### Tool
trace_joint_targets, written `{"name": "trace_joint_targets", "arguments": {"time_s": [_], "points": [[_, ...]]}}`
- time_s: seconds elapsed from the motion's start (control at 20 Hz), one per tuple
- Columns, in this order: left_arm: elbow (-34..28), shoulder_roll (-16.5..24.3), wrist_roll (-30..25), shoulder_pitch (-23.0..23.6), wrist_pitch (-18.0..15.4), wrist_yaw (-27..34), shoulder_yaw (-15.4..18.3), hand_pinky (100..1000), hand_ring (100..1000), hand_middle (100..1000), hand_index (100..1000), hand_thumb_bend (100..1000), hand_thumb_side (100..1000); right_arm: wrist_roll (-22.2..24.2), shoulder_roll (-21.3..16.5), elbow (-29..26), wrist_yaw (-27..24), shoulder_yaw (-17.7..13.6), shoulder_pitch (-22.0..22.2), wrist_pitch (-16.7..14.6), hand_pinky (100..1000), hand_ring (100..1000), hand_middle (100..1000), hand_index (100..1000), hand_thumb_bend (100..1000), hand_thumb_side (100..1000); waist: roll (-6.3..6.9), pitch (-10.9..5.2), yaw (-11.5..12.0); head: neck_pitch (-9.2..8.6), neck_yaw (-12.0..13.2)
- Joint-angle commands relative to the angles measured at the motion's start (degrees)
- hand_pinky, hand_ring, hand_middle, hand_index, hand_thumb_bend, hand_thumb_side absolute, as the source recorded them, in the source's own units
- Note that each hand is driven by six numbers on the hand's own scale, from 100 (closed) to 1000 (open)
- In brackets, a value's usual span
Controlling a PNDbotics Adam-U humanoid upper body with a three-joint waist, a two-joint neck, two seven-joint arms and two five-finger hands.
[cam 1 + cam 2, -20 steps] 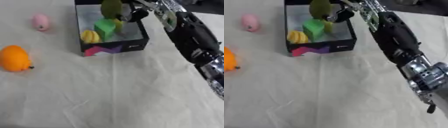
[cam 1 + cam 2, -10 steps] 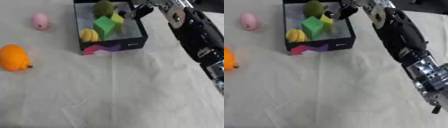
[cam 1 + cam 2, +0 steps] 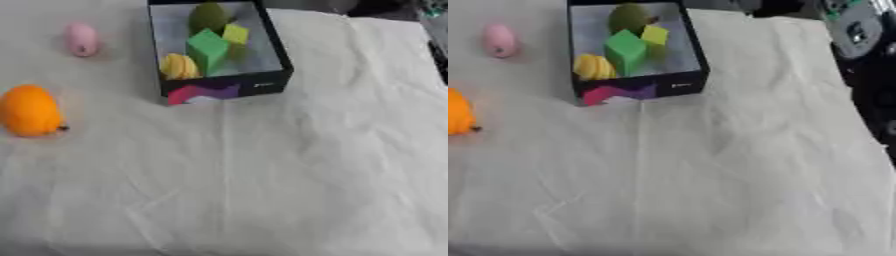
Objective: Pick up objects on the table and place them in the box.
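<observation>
A black box [image 3: 223, 85] with a pale floor and a pink-and-purple pattern on its near wall is seen toward the far side of the table [image 3: 262, 190], which is covered by a creased white cloth. Four things are held inside it: a dark green rounded fruit [image 3: 208, 17] at the back, a small yellow block [image 3: 234, 34] beside it, a green block [image 3: 206, 49] in the middle, and a yellow ridged piece [image 3: 178, 66] at the near left. Left of the box, well apart, a pink oval object [image 3: 82, 39] lies on the cloth; nearer, at the left edge, an orange fruit [image 3: 30, 111] rests. Part of the right arm [image 3: 859, 55] is visible at the right edge of the right eye view; neither hand is shown, so their fingers cannot be judged.
</observation>
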Motion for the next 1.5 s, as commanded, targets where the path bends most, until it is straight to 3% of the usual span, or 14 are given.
{"name": "trace_joint_targets", "arguments": {"time_s": [0.05,0.2,0.45,0.6,0.8,1.1,1.35,1.5], "points": [[-1.52,0.66,1.21,0.29,-0.41,-0.66,1.56,984,774,640,672,128,873,-3.07,-1.80,-4.92,-3.24,-2.75,2.46,2.64,877,826,736,901,100,518,1.28,-1.56,-1.12,-1.22,2.18],[-1.93,0.06,2.14,1.01,-0.69,-1.03,2.47,984,774,641,672,126,873,-5.87,-0.40,-7.07,-6.04,-4.71,7.01,5.43,879,829,742,899,100,523,2.04,-1.23,-2.99,-2.10,3.90],[-2.27,-0.16,2.52,1.46,-0.69,-1.35,2.54,984,774,642,673,119,869,-10.61,-0.32,-13.42,-10.77,-4.65,14.71,10.07,890,842,755,910,100,556,2.40,-1.21,-3.08,-2.43,4.41],[-2.95,-0.93,3.31,1.92,-1.14,-1.51,3.40,983,775,642,673,113,862,-12.43,2.69,-13.45,-13.38,-7.66,18.95,12.61,897,847,777,924,100,557,4.52,-0.36,-5.40,-3.51,6.71],[-3.79,-0.58,3.51,2.10,-1.48,-1.43,3.34,981,775,644,675,100,844,-9.91,7.11,-17.36,-16.82,-13.08,24.53,15.59,891,833,766,922,100,561,6.22,-0.40,-6.44,-3.48,7.81],[-5.15,0.61,3.36,1.39,-1.82,-0.76,2.92,979,777,654,684,100,824,-4.81,10.27,-19.91,-22.42,-19.92,33.64,17.97,877,811,747,900,100,579,7.10,-0.59,-6.60,-3.11,7.95],[-6.06,1.38,3.08,1.20,-1.81,-0.13,2.50,977,777,662,694,100,815,-3.15,11.54,-22.99,-27.58,-22.69,41.91,17.23,868,791,742,891,100,580,7.42,-0.98,-5.94,-2.18,7.65],[-6.60,1.94,3.16,0.99,-1.66,0.34,2.44,976,778,675,705,100,809,-1.78,11.63,-24.42,-30.63,-23.36,43.74,17.54,863,785,736,891,100,581,7.48,-1.02,-5.82,-1.89,7.91]]}}
